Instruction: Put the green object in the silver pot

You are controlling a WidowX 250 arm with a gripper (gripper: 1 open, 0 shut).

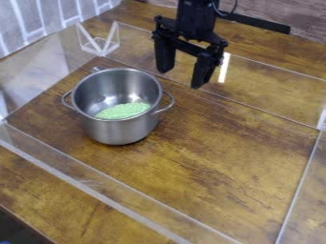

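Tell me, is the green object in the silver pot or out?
In: the green object lies flat on the silver pot's bottom.

The arm above the gripper [182, 65] is cut off by the top edge. The silver pot [117, 105] hides the near edge of the green object [122, 111] behind its front wall.
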